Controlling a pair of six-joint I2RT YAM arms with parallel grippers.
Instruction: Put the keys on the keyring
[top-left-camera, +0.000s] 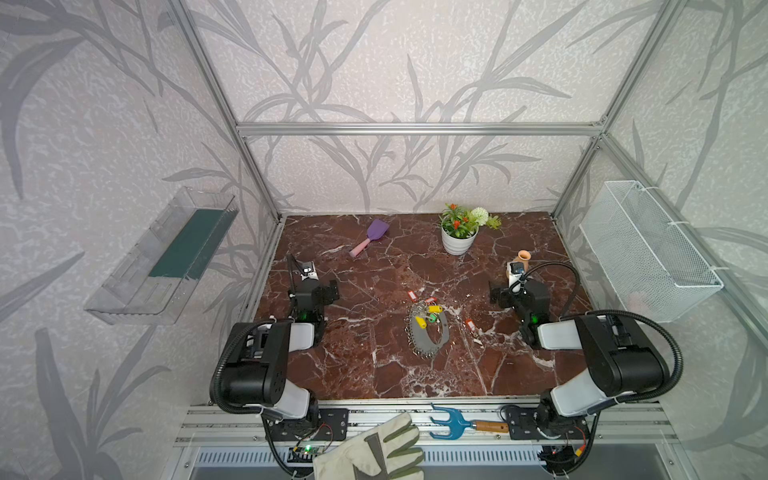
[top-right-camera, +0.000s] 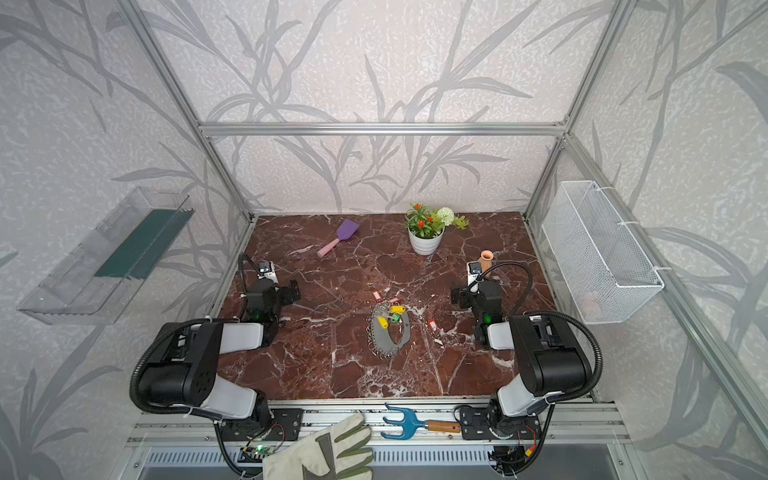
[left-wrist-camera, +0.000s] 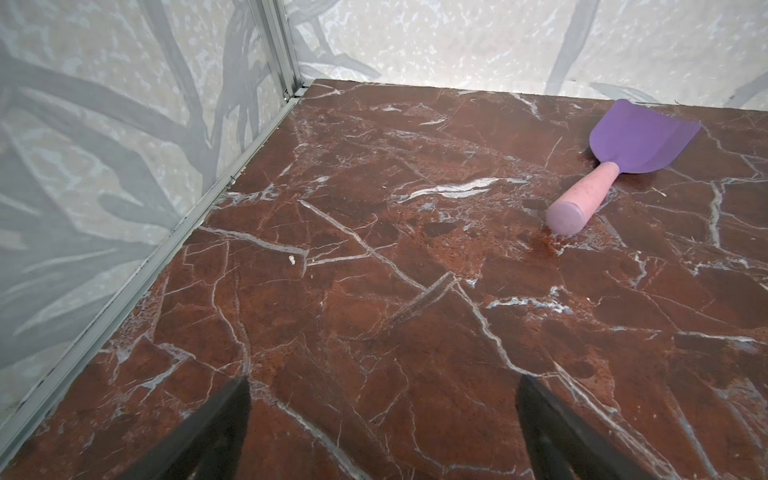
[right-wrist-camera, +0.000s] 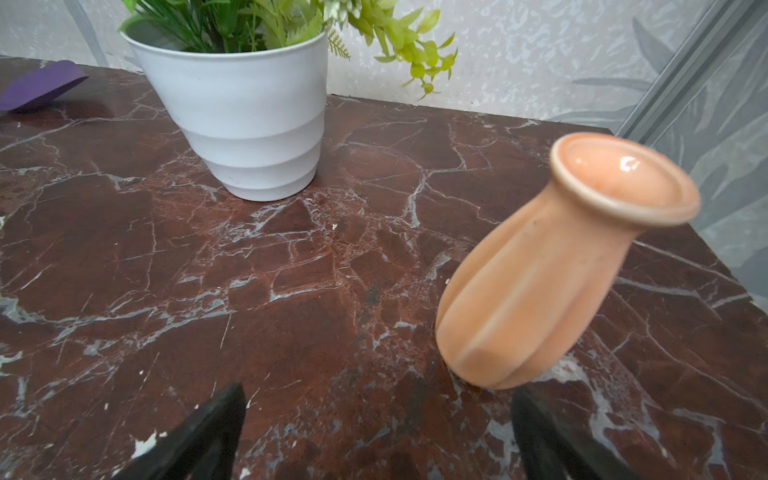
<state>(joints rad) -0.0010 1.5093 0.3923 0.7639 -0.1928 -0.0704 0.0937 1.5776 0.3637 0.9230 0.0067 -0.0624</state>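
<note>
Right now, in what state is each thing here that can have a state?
Left gripper: open, empty.
Right gripper: open, empty.
Keyring: flat on table.
Yellow keys: lying on keyring; attached or not, cannot tell.
Rightmost red key: loose on table, beside keyring.
Vase: upright.
Plant pot: upright.

Yellow and green keys (top-right-camera: 398, 309) lie atop the grey keyring (top-right-camera: 387, 340).

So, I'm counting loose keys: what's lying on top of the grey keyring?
Two yellow keys and a green key lie across the keyring; whether they're attached underneath is hidden.
</note>
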